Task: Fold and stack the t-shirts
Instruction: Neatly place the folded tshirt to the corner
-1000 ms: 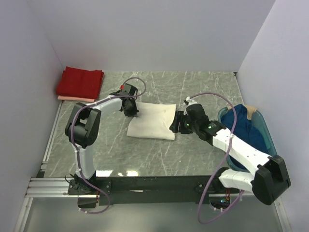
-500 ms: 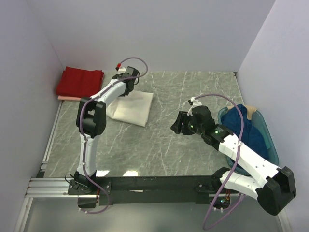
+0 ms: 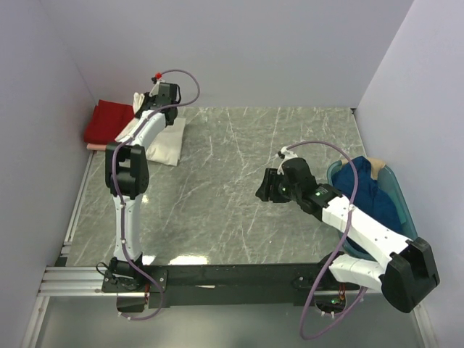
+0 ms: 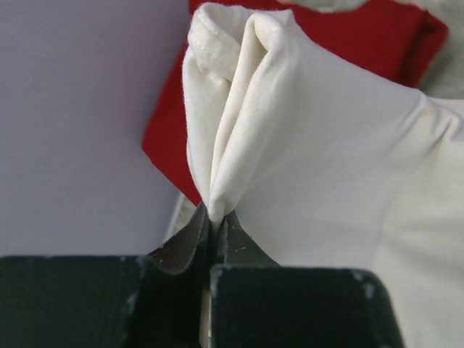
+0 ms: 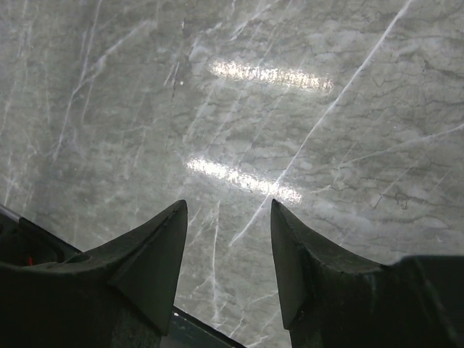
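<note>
My left gripper (image 3: pixel 145 107) reaches to the far left corner and is shut on a bunched edge of the folded cream-white t-shirt (image 3: pixel 164 142). In the left wrist view its jaws pinch that cream-white t-shirt (image 4: pixel 304 138) at the left gripper (image 4: pixel 214 217). Part of the cream shirt hangs over the folded red t-shirt (image 3: pixel 105 122) and the rest trails on the table. The red t-shirt (image 4: pixel 165 141) shows behind the cloth. A pale pink t-shirt (image 3: pixel 98 147) peeks out under the red one. My right gripper (image 3: pixel 262 188) hovers open over bare marble, and the right gripper (image 5: pixel 228 210) holds nothing.
A teal plastic basket (image 3: pixel 404 197) at the right edge holds the dark blue t-shirt (image 3: pixel 366 190). The marble table (image 3: pixel 239 138) is walled at the left, back and right. The right arm slants from its base toward mid-table.
My left gripper has carried the cream-white t-shirt from mid-table up and left to the red stack. The right gripper stayed in place and narrowed a little.
</note>
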Controlling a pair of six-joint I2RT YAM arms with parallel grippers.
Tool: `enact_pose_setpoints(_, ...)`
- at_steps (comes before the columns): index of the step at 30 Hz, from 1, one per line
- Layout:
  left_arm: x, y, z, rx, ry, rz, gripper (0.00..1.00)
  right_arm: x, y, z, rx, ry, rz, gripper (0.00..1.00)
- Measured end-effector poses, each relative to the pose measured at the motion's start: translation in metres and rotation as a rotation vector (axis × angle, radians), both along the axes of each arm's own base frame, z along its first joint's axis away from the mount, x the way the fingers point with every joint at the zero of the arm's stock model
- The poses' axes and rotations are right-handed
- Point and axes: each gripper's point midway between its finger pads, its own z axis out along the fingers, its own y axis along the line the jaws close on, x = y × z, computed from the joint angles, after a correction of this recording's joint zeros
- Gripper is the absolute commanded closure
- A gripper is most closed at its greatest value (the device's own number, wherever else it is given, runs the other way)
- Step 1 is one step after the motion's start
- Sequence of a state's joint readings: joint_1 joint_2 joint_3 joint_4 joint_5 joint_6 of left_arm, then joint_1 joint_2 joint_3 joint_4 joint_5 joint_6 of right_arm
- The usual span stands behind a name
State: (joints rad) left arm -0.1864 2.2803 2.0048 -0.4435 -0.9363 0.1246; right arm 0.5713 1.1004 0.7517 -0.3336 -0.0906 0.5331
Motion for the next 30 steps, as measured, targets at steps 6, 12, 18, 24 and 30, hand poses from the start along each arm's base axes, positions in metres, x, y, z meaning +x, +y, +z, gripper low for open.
enact_pose_setpoints(6,0.013,0.013,0.024,0.107,-0.014,-0.023,1.00,0.003,0.002,-0.006,-0.008,0.011,0.001,0.44)
enact_pose_setpoints(12,0.022,0.019,0.053,0.174,-0.034,-0.039,1.00,0.005,0.003,-0.012,-0.022,0.024,0.005,0.45)
enact_pose_setpoints(18,0.028,0.023,0.086,0.215,-0.080,-0.037,1.00,0.009,0.005,-0.007,-0.013,0.010,0.006,0.45)
enact_pose_setpoints(24,0.028,0.026,0.096,0.251,-0.062,-0.041,1.00,0.010,0.006,-0.006,-0.013,0.003,0.009,0.45)
enact_pose_setpoints(30,0.029,0.024,0.098,0.252,-0.063,-0.052,1.00,0.012,0.007,0.000,-0.008,-0.012,0.012,0.45)
